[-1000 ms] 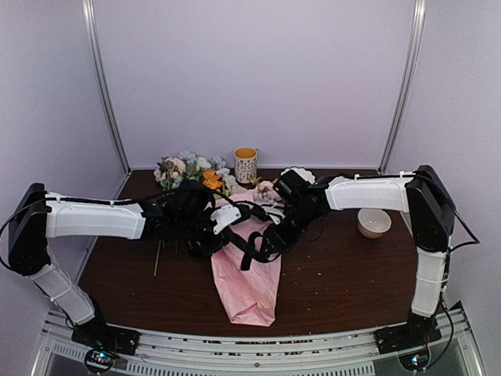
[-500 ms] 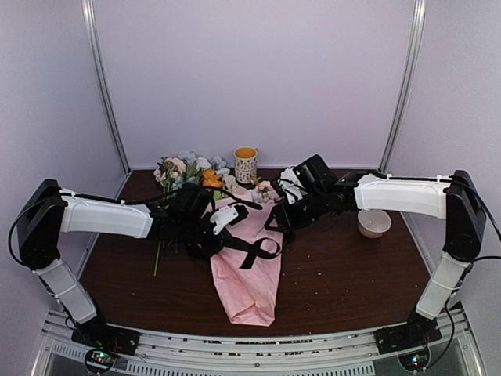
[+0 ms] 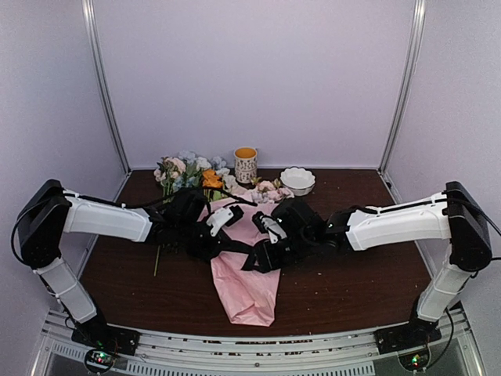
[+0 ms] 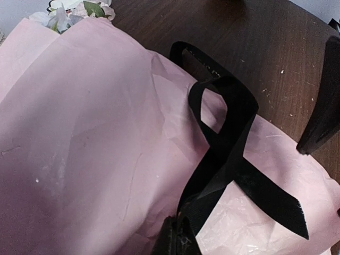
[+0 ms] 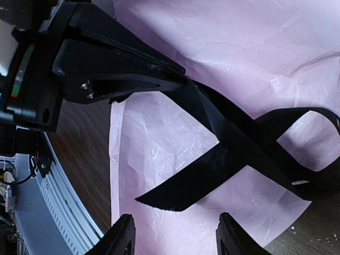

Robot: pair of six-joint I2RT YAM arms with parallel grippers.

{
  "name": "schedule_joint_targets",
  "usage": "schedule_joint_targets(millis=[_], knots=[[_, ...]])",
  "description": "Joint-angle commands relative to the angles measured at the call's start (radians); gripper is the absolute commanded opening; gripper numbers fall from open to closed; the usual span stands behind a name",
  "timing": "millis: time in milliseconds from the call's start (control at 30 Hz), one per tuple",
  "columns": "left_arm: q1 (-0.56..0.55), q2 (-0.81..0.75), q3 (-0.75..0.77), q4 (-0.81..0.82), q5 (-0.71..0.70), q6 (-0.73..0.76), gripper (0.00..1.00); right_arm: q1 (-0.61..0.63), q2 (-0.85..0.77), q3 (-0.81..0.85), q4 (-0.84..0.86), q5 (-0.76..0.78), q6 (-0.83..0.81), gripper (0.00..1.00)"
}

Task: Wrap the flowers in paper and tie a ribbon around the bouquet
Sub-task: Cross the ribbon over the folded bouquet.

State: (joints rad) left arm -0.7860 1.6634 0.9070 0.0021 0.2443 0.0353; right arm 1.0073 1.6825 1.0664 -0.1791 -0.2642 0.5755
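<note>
one end of the ribbon (image 4: 226,133) is pinched tight in the left gripper (image 4: 178,239), and the band crosses itself in a loop on top of the bouquet (image 3: 249,282). that pink cone lies in the middle of the table (image 3: 352,274), blooms toward the far side. the right gripper (image 5: 175,236) hovers over the ribbon's free end, its fingers (image 5: 123,234) apart and gripping nothing.

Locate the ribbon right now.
The ribbon lies mid-table in the top view, looped across the bouquet; the left gripper pinches one end, and its free end rests before the open right gripper.
</note>
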Motion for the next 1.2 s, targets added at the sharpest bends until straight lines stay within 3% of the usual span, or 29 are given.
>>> schedule_joint_targets(millis=[0, 667, 967, 1067, 1167], knots=[[0.005, 0.012, -0.006, 0.071, 0.035, -0.031, 0.0, -0.002, 0.059, 0.01, 0.079, 0.016, 0.164, 0.54], [0.005, 0.022, -0.018, 0.1, 0.062, -0.044, 0.0, -0.005, 0.203, 0.162, -0.027, 0.106, 0.186, 0.58], [0.008, 0.019, -0.02, 0.099, 0.056, -0.042, 0.0, -0.005, 0.227, 0.173, -0.114, 0.166, 0.148, 0.56], [0.011, 0.017, -0.02, 0.102, 0.058, -0.041, 0.0, -0.006, 0.233, 0.175, -0.14, 0.17, 0.127, 0.51], [0.014, 0.015, -0.02, 0.102, 0.058, -0.041, 0.0, -0.005, 0.235, 0.175, -0.15, 0.167, 0.117, 0.36]])
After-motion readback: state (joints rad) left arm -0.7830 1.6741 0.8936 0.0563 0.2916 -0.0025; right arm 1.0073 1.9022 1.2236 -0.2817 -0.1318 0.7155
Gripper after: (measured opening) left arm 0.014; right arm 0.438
